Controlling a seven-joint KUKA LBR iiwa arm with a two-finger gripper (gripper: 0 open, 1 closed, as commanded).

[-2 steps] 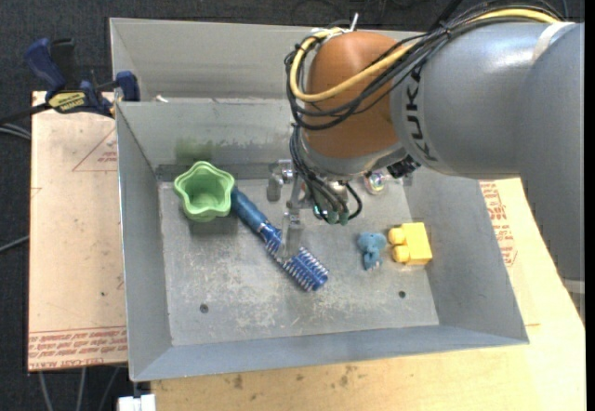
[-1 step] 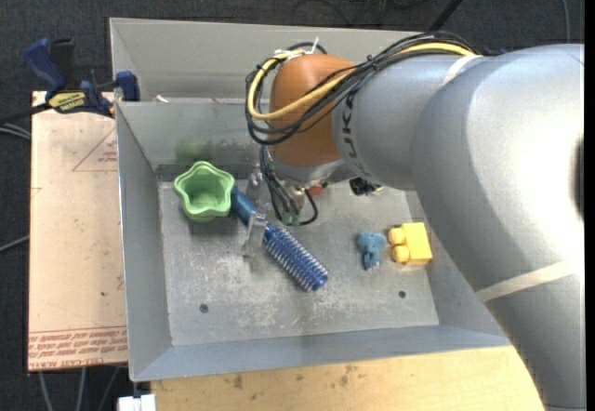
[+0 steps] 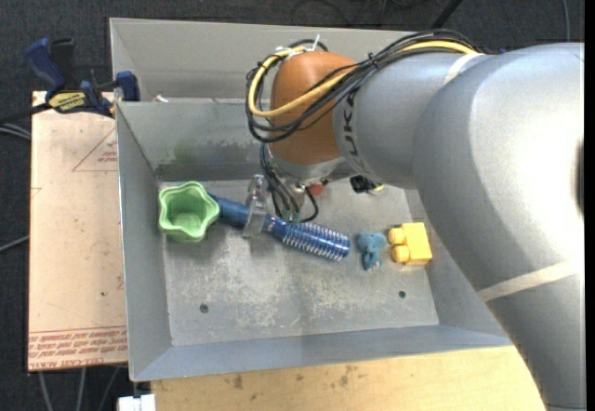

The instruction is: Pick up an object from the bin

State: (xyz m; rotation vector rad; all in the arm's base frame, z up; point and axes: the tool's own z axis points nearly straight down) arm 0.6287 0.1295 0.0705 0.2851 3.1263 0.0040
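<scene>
Your gripper (image 3: 256,212) is down at the handle of the blue brush (image 3: 311,238), just beside the green cup (image 3: 186,211). You cannot tell whether it is wide or clamped. The brush looks unlifted, so the pick seems still to do.

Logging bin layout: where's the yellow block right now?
In the camera view the yellow block lies on the bin floor toward the right, just right of a small blue piece, with the blue brush further left.

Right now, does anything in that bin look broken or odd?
Nothing stands out. The green flower-shaped plastic cup, blue bristly brush, small blue toy and yellow plastic block lie loose; the end effector is at the brush's handle.
</scene>
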